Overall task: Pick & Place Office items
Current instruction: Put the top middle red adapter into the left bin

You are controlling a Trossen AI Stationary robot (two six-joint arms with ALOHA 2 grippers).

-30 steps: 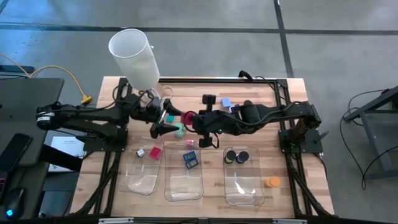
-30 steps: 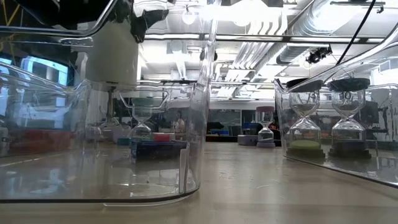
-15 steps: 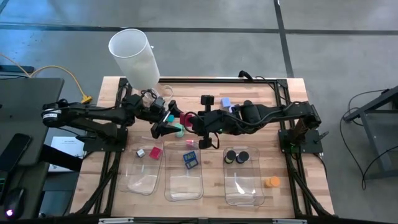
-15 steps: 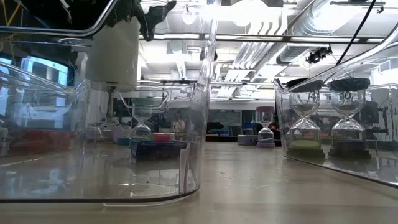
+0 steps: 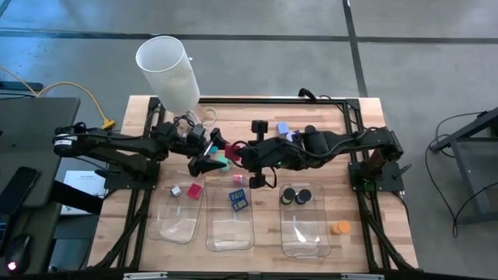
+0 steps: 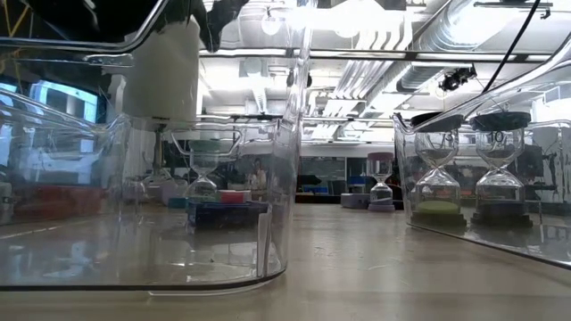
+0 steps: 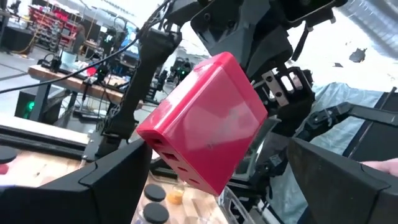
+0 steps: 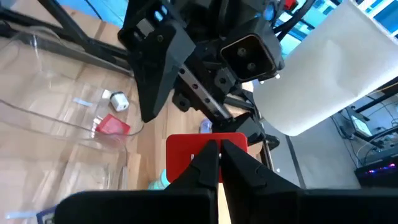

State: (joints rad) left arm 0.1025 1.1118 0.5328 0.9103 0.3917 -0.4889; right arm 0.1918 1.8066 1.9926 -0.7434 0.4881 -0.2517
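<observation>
From overhead you just get a blob, but your wrist cams show the right gripper (image 8: 219, 151) pinched shut on the red block (image 7: 205, 118), sitting between the left gripper's (image 5: 204, 159) wide-apart fingers.

I see a red block (image 7: 205, 127) between dark fingers, a white cylinder (image 5: 167, 68), black caps (image 5: 296, 194), an orange cap (image 5: 340, 227), and what looks like a teal piece (image 5: 223, 162).

Lighting: even and bright overhead; ceiling lamps (image 6: 272, 25) glaring through the clear tray walls (image 6: 285, 169). Red block (image 7: 202, 121) before the left gripper (image 7: 217, 180) is blurring slightly; backgrounds softening.
</observation>
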